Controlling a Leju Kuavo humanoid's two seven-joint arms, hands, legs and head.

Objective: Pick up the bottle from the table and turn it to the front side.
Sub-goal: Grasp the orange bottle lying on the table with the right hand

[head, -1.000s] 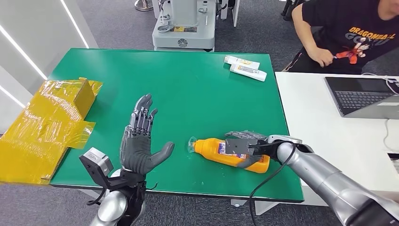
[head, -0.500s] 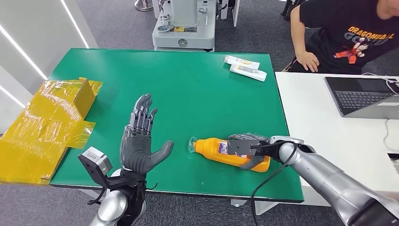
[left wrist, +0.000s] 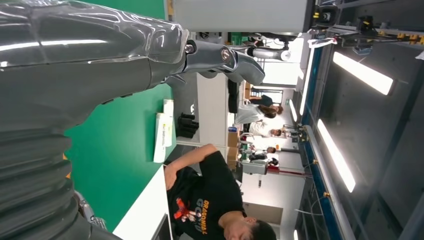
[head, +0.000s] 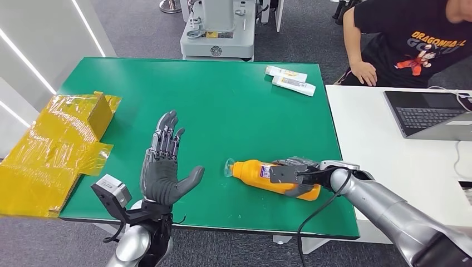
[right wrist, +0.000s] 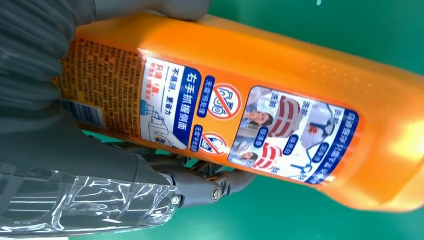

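An orange bottle [head: 250, 170] lies on its side on the green table [head: 222, 111], clear cap pointing toward my left hand. My right hand [head: 295, 176] grips its thick end, fingers wrapped around the body. In the right wrist view the bottle [right wrist: 280, 100] shows a label with blue warning pictures, and my right hand [right wrist: 50, 125] has fingers under it. My left hand [head: 161, 167] is held upright over the near table edge, fingers spread, holding nothing. The left wrist view shows the left hand [left wrist: 75, 65] from behind.
Two white tubes [head: 289, 79] lie at the table's far right corner. A yellow-wrapped box [head: 55, 144] overhangs the left edge. To the right stands a white table [head: 378, 144] with a laptop [head: 428, 114]; a person [head: 406, 39] sits behind it. A grey machine base [head: 217, 33] stands beyond the table.
The bottle has barely moved in my right hand. The person's hand moved away from their chest. My left hand has stayed put.
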